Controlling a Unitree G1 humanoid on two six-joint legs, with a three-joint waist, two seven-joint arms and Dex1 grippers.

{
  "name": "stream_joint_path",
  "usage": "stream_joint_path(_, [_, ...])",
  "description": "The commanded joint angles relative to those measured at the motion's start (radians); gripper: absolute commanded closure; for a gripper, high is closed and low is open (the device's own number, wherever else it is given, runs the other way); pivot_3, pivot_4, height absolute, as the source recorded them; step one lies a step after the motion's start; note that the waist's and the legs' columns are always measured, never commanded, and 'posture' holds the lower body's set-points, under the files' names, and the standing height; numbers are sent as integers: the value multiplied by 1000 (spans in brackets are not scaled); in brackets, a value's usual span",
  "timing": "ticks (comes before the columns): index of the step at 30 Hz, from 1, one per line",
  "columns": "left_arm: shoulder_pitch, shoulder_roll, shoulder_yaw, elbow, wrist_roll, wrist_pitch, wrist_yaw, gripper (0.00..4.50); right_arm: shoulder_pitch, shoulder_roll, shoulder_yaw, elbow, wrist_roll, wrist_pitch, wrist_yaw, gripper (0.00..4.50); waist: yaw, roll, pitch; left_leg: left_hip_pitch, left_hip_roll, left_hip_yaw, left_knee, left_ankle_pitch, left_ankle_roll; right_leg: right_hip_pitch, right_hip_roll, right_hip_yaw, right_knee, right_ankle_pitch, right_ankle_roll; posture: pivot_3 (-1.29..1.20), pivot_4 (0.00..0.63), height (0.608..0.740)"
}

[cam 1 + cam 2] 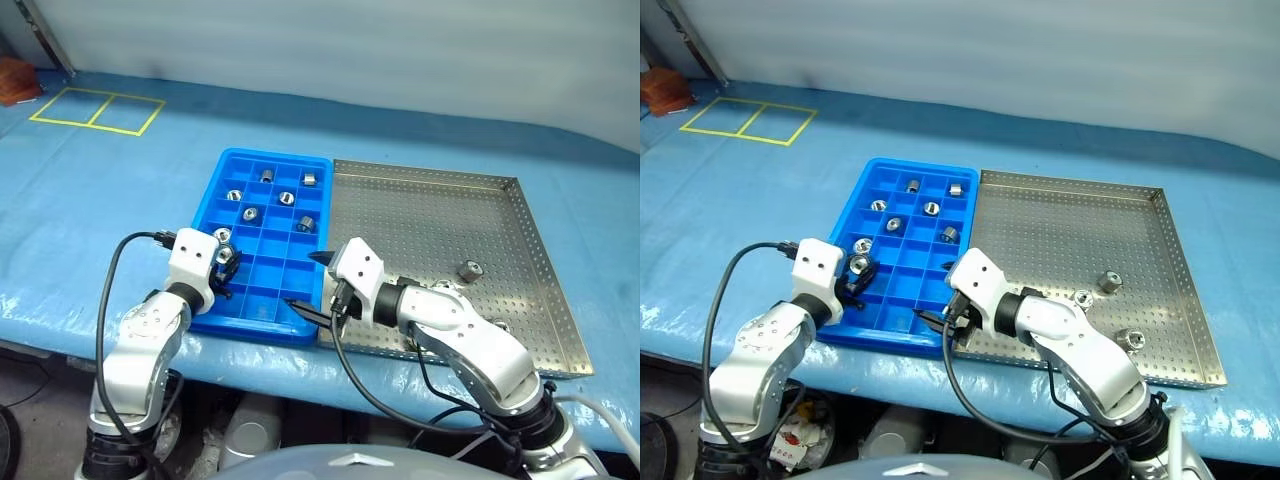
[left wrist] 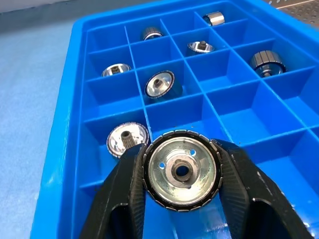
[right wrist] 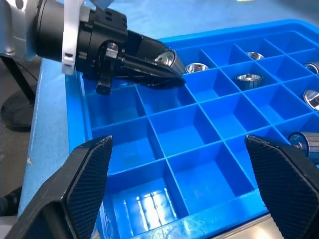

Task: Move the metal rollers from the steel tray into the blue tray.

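Observation:
My left gripper [image 1: 228,265] is shut on a metal roller [image 2: 182,170], its flat face and centre hole towards the wrist camera. It hovers over the near-left compartments of the blue tray [image 1: 275,153]. Several rollers lie in single compartments of that tray, among them one [image 2: 128,140] just past the held roller. My right gripper [image 1: 305,280] stands open and empty over the blue tray's near right corner, beside the steel tray [image 1: 420,220]. In the right wrist view the left gripper [image 3: 167,64] shows across the compartments. Three rollers, one of them [image 1: 470,269], rest on the steel tray's near right part.
Both trays sit side by side, touching, on a blue-covered table, close to its front edge. Yellow tape squares [image 1: 97,109] mark the far left of the table, with a brown object [image 1: 15,80] beyond them. A black cable [image 1: 112,290] loops off my left wrist.

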Motion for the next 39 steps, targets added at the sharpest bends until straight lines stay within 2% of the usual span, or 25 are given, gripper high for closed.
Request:
stream_joint_path(1, [9, -6, -8, -33, -16, 7, 6, 2804, 7, 8, -9, -35, -1, -13, -6, 0, 1, 0, 0, 0, 0, 0, 0, 0, 0, 0, 0, 0, 0, 0, 0, 320, 150, 740])
stream_joint_path(8, [2, 18, -27, -21, -34, 24, -10, 2804, 24, 20, -5, -47, -7, -7, -22, 0, 0, 0, 0, 0, 0, 0, -1, 0, 0, 0, -1, 0, 0, -1, -1, 314, 150, 740])
stream_joint_path(16, [-53, -4, -4, -23, -84, 26, -21, 108, 59, 14, -30, -94, -1, 13, -51, 0, -3, 0, 0, 0, 0, 0, -2, 0, 0, -1, -1, -1, -1, -1, -2, 271, 150, 740])
stream_joint_path(17, [-73, -8, 5, -25, -104, 15, -33, 21, 71, 10, -42, -109, 2, 19, -59, 0, -3, 0, 0, 0, 0, 0, -3, 0, 0, -1, -1, -1, -1, -1, -2, 271, 150, 740])
stream_joint_path(21, [-140, 18, 0, -24, -178, -9, -117, 21, 139, -11, -116, -179, 17, 48, -87, 0, -6, 0, 0, -1, -1, -2, -3, 0, 0, -1, -3, -4, -1, -2, -4, 225, 150, 740])
stream_joint_path(26, [-266, 41, -75, 38, -256, 11, -221, 21, 290, -26, -281, -285, 31, 97, -143, 0, -23, 0, 0, -1, -2, -2, -6, 0, -1, -1, -5, -6, -2, -3, -4, 181, 150, 740])
stream_joint_path(31, [-394, 19, -193, 153, -259, 9, -274, 21, 436, -12, -395, -373, 31, 124, -197, 0, -57, 0, 0, -1, -3, -2, -6, 1, -1, 0, -5, -6, -2, -3, -4, 88, 150, 740])
stream_joint_path(39, [-582, -51, -361, 394, -188, -90, -348, 21, 621, 3, -476, -399, 26, 44, -305, 0, -125, 0, 0, 0, -3, 0, -6, 1, 0, 1, -4, -4, -1, -6, 2, -24, 150, 740])
